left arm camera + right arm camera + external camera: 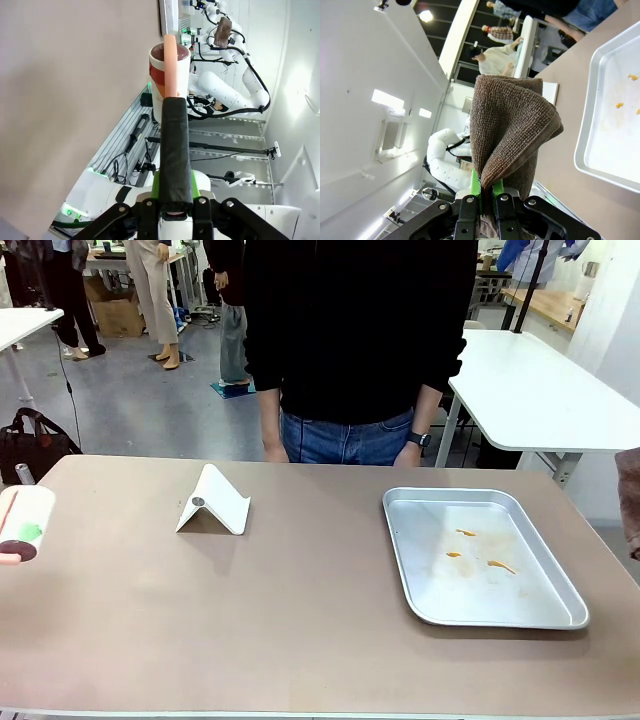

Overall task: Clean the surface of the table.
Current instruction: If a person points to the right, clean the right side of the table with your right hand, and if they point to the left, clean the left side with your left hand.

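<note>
Taupe-brown desk point(300, 630) fills the foreground, long axis running left to right, a person point(350, 340) behind its far edge. The left pincer point(175, 192) pinches a black-wrapped stick point(175, 145); the right pincer point(487, 192) pinches a brown cloth point(512, 125).

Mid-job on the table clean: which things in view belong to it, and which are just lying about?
For the job:
- table, the surface to clean
- brown cloth, gripped in the right claw
- pink-handled tool, gripped in the left claw; probably for cleaning

Lying about:
- white folded stand, on the table
- metal tray holding orange bits
</note>
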{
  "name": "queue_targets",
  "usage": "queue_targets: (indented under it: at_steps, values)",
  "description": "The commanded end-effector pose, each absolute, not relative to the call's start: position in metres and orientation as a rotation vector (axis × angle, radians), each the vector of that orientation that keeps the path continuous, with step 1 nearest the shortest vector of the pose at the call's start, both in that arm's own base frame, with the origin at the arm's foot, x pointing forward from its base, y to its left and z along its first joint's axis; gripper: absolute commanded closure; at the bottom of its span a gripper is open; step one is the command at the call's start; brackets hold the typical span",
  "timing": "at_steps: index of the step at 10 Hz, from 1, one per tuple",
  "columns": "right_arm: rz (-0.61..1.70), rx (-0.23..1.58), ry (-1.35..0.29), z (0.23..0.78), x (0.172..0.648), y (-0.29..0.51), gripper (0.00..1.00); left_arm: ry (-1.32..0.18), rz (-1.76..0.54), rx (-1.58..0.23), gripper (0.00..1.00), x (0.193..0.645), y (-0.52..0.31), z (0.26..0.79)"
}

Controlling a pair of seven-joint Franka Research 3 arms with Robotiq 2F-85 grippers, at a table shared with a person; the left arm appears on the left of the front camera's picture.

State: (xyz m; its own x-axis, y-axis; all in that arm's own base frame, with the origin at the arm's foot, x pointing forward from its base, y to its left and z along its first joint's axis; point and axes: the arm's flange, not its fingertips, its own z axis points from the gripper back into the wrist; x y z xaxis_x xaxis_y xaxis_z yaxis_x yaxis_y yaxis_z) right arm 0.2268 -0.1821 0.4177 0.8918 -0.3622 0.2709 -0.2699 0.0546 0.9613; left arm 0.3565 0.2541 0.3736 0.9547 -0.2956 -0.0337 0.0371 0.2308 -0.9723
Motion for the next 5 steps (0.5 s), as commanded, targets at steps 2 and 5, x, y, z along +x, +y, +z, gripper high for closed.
queue_targets:
  at_steps: [2, 5]
  values:
    - [-0.086, 1.56, -0.521, 0.4247, 0.2263, -0.1817, 1.0, 0.255, -0.206, -1.342, 0.78, 0.3657, 0.247, 0.3748]
    - [-0.086, 1.56, -0.521, 0.4247, 0.2263, -0.1817, 1.0, 0.255, -0.206, -1.342, 0.78, 0.3657, 0.247, 0.3748]
